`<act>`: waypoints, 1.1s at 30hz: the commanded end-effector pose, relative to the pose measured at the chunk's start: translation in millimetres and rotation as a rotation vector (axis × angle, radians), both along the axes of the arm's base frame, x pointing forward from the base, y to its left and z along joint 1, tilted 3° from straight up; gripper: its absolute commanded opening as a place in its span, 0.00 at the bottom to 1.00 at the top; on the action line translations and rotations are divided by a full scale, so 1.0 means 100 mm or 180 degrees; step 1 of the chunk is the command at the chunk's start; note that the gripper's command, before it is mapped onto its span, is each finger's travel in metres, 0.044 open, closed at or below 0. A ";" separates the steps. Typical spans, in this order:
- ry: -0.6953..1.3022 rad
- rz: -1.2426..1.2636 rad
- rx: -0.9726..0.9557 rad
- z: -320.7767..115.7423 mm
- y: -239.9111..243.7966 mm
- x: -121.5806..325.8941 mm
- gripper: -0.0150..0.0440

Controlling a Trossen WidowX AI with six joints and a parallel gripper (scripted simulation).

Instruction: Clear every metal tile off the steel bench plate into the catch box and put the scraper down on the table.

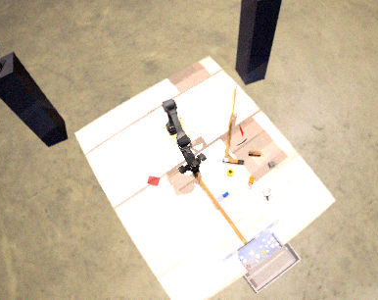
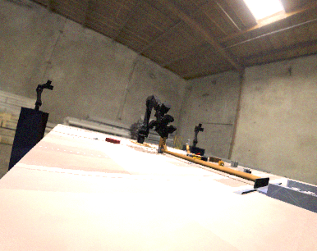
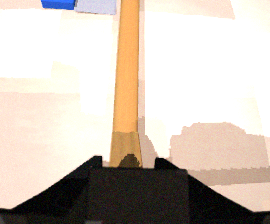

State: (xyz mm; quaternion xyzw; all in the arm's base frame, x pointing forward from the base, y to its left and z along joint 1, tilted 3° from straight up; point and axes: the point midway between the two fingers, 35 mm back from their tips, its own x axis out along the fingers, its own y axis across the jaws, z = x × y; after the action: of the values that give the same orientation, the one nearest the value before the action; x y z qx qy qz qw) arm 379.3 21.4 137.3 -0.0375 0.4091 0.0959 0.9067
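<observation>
My gripper (image 1: 196, 173) (image 2: 163, 140) (image 3: 128, 162) is shut on the near end of the long scraper's wooden handle (image 1: 221, 209) (image 2: 213, 164) (image 3: 127, 70). The handle runs out to the scraper's dark blade (image 2: 261, 182), which is at the near edge of the bluish steel plate (image 1: 243, 253); whether it touches the plate is unclear. Several small tiles, mostly pale, are scattered on the plate, among them a yellow tile (image 1: 264, 252) and an orange tile (image 1: 249, 266). The catch box (image 1: 279, 275) stands against the plate's far end; its inside looks mostly bare.
A second long wooden-handled tool (image 1: 230, 125) lies right of the arm. Near it are a yellow ring (image 1: 230, 173), a brown block (image 1: 255, 153) and an orange object (image 1: 252, 179). A blue-handled object (image 1: 225, 194) (image 3: 58, 4) lies beside the scraper handle. A red block (image 1: 154, 180) (image 2: 112, 140) lies left.
</observation>
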 end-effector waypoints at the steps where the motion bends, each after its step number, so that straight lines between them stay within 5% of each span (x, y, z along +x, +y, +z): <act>1: -0.0037 -0.0015 0.0004 0.02 0.03 0.10 0.25; 33: -0.0049 -0.0016 0.0003 0.07 0.01 0.53 0.25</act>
State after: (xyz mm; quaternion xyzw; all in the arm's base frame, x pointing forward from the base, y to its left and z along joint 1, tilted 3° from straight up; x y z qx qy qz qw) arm 425.9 22.0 140.7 -0.0367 0.4063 0.0931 0.9083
